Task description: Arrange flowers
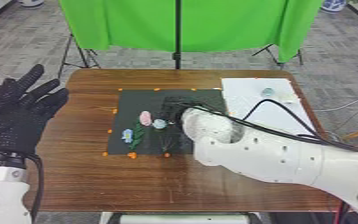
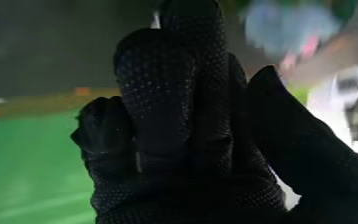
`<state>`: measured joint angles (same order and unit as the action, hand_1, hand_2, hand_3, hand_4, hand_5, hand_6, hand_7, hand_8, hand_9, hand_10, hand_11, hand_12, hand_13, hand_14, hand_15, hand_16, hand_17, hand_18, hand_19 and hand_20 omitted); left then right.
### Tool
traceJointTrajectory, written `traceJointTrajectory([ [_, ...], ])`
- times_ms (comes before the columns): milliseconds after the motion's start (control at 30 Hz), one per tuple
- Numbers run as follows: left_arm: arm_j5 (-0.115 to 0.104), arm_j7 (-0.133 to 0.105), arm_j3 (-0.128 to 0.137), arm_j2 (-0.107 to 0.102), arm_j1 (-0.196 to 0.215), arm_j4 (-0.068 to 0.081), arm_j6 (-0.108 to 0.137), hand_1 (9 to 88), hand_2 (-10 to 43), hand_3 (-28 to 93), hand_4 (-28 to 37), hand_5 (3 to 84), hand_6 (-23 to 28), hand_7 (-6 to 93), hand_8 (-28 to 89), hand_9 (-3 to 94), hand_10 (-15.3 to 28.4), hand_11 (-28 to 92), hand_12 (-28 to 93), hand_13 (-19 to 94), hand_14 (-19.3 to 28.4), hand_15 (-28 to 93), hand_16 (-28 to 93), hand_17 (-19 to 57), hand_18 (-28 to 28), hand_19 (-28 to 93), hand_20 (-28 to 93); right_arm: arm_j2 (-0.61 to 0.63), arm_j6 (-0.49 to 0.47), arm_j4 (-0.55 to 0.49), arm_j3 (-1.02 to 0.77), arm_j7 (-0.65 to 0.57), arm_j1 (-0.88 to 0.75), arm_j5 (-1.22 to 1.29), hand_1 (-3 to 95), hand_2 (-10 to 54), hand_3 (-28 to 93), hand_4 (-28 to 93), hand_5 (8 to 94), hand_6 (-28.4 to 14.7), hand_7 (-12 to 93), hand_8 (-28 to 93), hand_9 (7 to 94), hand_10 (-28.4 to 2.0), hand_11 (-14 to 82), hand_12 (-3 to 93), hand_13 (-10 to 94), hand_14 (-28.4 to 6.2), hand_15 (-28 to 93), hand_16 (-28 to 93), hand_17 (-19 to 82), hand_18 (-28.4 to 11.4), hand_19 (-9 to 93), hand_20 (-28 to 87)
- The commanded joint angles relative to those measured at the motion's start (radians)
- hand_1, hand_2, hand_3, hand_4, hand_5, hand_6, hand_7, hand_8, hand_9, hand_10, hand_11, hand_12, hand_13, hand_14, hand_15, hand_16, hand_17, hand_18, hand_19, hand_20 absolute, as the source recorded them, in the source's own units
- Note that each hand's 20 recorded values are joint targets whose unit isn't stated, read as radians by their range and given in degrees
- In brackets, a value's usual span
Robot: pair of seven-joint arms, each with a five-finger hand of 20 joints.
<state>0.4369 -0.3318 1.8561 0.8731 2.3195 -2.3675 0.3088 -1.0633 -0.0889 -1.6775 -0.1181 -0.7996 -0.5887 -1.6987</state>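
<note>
My right hand is over the dark mat, beside a light blue flower. A pink flower and a blue flower lie farther left, with green leaves between them. On the white sheet at the right is another pale blue flower. In the right wrist view, my right hand has extended fingers with the thumb apart, holding nothing visible; a blurred pale blue flower is beyond the thumb. My left hand is raised at the table's left edge, fingers spread.
The brown table surrounds the mat. Small orange markers line the mat's edges. A white sheet adjoins its right side, partly under the right arm and its looping black cable. A green cloth hangs behind the table.
</note>
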Motion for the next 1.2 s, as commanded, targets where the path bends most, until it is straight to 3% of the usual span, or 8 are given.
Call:
traceJointTrajectory([
  [33, -0.003, -0.017, 0.002, -0.001, 0.021, 0.001, -0.006, 18.9, 9.0, 76, -28.3, 32.2, 8.2, 14.6, -10, 30.2, 19.8, 26, 11, 24, 28.0, 54, -10, -6.4, 28.1, 70, -3, -0.020, -0.032, 0.029, 0.002, -0.041, 0.015, -0.016, 25.1, 17.1, 92, -21, 49.8, 2.6, 14, -14, 89.5, -11.8, 29.3, 18.1, 84, -6.7, 62, 18, 43, -23.1, 93, 45],
  [433, -0.007, -0.025, -0.002, 0.000, 0.021, 0.001, -0.004, 19.0, 9.1, 76, -28.3, 32.3, 8.3, 14.5, -10, 30.4, 19.8, 26, 11, 24, 28.0, 54, -10, -6.4, 28.0, 70, -3, -0.013, 0.092, 0.016, 0.053, -0.037, 0.044, -0.043, 24.6, 16.4, 91, -22, 51.8, 2.4, 14, -13, 91.0, -11.7, 30.4, 18.0, 85, -6.4, 62, 18, 45, -23.2, 93, 47],
  [900, -0.007, -0.035, -0.003, -0.002, 0.025, 0.000, -0.005, 18.9, 9.0, 76, -28.3, 32.5, 8.4, 14.6, -10, 30.5, 19.9, 26, 11, 24, 27.8, 54, -10, -6.4, 28.1, 70, -3, -0.027, -0.041, 0.050, 0.013, -0.102, 0.025, -0.025, 23.4, 16.2, 89, -21, 52.4, 0.2, 12, -13, 91.4, -11.8, 30.5, 18.2, 86, -6.5, 62, 19, 46, -23.6, 93, 48],
  [1200, -0.007, -0.028, 0.000, 0.001, 0.024, 0.000, 0.001, 18.9, 9.0, 76, -28.3, 32.5, 8.4, 14.5, -10, 30.5, 19.9, 26, 11, 24, 27.9, 54, -10, -6.4, 28.0, 70, -3, -0.024, -0.040, 0.031, 0.012, -0.093, 0.017, -0.046, 23.7, 16.0, 88, -21, 59.0, 0.8, 13, -12, 92.0, -11.6, 30.5, 18.2, 86, -6.7, 62, 19, 46, -23.7, 93, 49],
])
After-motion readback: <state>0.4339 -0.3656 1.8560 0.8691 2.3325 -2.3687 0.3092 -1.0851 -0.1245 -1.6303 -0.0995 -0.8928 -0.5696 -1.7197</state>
